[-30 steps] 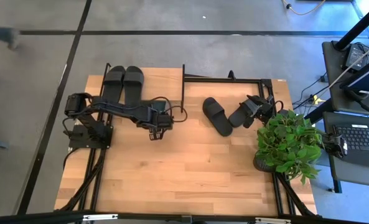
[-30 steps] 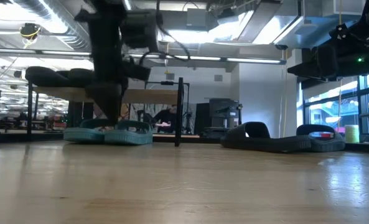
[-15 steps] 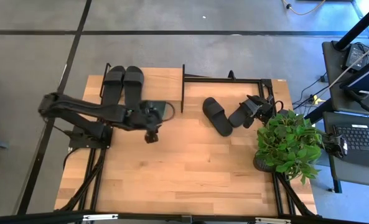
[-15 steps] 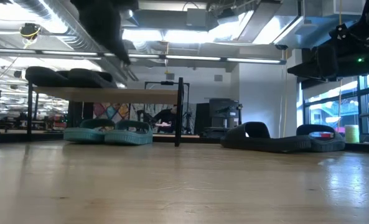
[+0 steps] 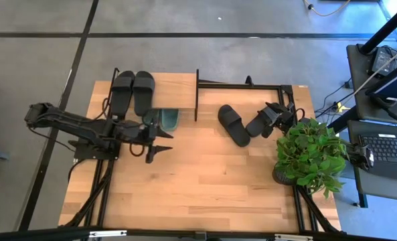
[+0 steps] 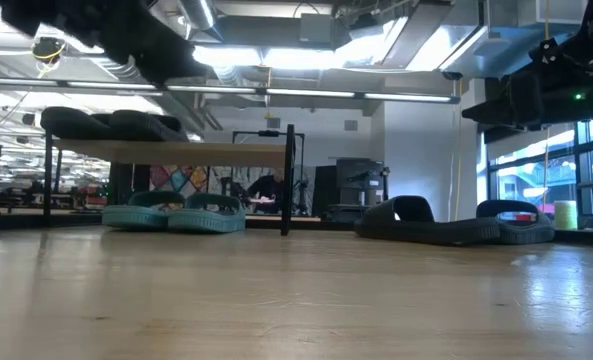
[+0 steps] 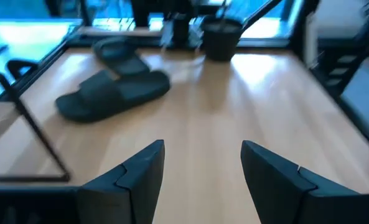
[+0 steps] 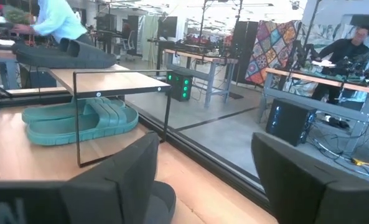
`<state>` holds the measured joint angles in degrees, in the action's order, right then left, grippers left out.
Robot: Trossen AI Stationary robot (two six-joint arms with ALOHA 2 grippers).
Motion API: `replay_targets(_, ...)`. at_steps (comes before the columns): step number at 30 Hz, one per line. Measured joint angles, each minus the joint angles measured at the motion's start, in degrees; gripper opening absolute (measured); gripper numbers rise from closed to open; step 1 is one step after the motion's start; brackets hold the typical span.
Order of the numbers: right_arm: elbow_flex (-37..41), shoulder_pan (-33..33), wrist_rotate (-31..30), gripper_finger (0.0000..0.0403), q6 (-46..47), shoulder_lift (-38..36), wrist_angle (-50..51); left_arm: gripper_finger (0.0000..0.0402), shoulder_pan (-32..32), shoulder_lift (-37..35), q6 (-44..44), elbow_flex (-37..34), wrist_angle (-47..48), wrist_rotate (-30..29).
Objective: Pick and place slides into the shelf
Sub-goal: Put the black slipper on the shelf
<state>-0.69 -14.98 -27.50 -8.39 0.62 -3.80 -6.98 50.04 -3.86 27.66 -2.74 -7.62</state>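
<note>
Slides on the shelf (image 5: 185, 84): two black ones (image 5: 134, 90) lie on its top board, while both green ones (image 6: 176, 213) lie side by side underneath. Two more black slides (image 5: 233, 124) lie beside the shelf. The left gripper (image 5: 156, 141), fingers apart and empty, hovers in front of the shelf; the right gripper (image 5: 278, 115), also spread, rests beyond those loose slides.

Table (image 5: 205, 187): shelf (image 5: 175, 84), two black slides (image 5: 233, 124), potted plant (image 5: 310, 152)
</note>
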Motion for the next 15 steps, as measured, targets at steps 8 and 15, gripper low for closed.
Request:
replay_targets(8, 0.00, 0.00, 0.02, 0.0257, -0.93, 0.02, -0.22, 0.0205, 0.00, -4.67, -2.07, -12.10, -15.09, 9.96)
replay_targets(15, 0.00, 0.00, 0.02, 0.0257, -0.88, 0.01, -0.26, 0.0205, 0.02, -10.60, -3.18, -16.79, -15.01, 10.54)
